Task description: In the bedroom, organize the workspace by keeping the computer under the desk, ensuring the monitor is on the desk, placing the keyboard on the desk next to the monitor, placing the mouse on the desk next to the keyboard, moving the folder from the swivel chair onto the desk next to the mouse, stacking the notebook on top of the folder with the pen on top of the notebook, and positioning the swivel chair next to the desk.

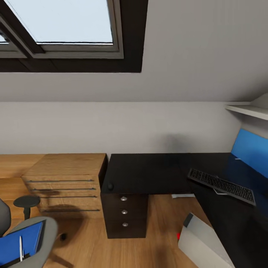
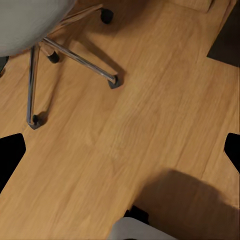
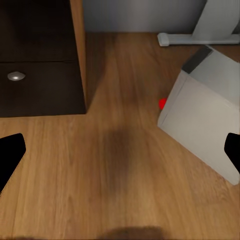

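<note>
Black-topped desk [image 1: 149, 171] set in the corner under a sloped ceiling and a skylight [image 1: 63, 22], with a three-drawer unit [image 1: 124, 212] below its near left end and a blue back panel [image 1: 251, 150] along the right wall. Keyboard [image 1: 221, 185] lying on the right wing of the desk, angled, just in front of the blue panel. Small dark rounded object [image 1: 110, 186] at the front left edge of the desktop — possibly the mouse, too small to be sure. Low light-wood cabinet [image 1: 63, 184] with long handles standing against the left side of the drawer unit.

Swivel chair [image 1: 26, 230] at lower left of the head view, well apart from the desk, with a blue folder [image 1: 18, 243] lying flat on its seat and a thin white pen [image 1: 21, 248] on top of that. Chrome star base [image 2: 75, 55] and castors of the chair seen on the wood floor [image 2: 140, 135] in the left wrist view.

Light grey computer [image 3: 205, 112] standing tilted on the floor under the right wing of the desk, red dot at its left edge, beside the white desk leg [image 3: 220, 22].

Left gripper [image 2: 120, 147] and right gripper [image 3: 120, 152] both with fingers spread wide, holding nothing — dark fingertips [image 3: 10, 152] at the picture edges, bare floor between.
</note>
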Robot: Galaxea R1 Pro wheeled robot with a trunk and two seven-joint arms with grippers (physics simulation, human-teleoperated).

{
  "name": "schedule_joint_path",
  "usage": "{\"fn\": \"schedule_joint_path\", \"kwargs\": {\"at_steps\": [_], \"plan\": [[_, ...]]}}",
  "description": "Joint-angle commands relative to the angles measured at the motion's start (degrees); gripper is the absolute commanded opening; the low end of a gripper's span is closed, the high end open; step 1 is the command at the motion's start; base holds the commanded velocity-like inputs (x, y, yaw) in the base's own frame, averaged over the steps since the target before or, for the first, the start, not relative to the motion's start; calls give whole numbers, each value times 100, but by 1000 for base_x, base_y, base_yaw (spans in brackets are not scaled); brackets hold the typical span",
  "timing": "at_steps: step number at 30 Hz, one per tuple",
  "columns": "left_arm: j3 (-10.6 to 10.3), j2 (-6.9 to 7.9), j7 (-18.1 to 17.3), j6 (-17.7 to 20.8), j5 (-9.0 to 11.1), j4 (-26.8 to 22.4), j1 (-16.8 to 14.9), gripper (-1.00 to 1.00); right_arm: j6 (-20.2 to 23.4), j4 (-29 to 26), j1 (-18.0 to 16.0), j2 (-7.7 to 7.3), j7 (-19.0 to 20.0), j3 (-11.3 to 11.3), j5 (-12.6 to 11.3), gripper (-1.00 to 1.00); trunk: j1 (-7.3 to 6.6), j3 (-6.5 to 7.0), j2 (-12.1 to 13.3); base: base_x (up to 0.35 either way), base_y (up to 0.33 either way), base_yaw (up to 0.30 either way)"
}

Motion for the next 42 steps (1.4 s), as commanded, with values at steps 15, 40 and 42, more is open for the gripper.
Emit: {"fn": "schedule_joint_path", "kwargs": {"at_steps": [15, 40, 42], "plan": [[-40, 7, 39, -24, 42, -16, -4, 100, -2, 5, -5, 2, -59, 2, 67, 100, 7, -12, -11, 160, 3, 0], [18, 39, 112, 4164, 91, -5095, -35, 100, 2992, -4921, -115, 24, -262, -75, -329, 100, 7, -12, -11, 0, 0, 0], [19, 29, 120, 4333, 153, -5221, -214, 100, 3784, -5457, -350, 16, -266, -138, -398, 100, 7, -12, -11, 0, 0, 0]]}}
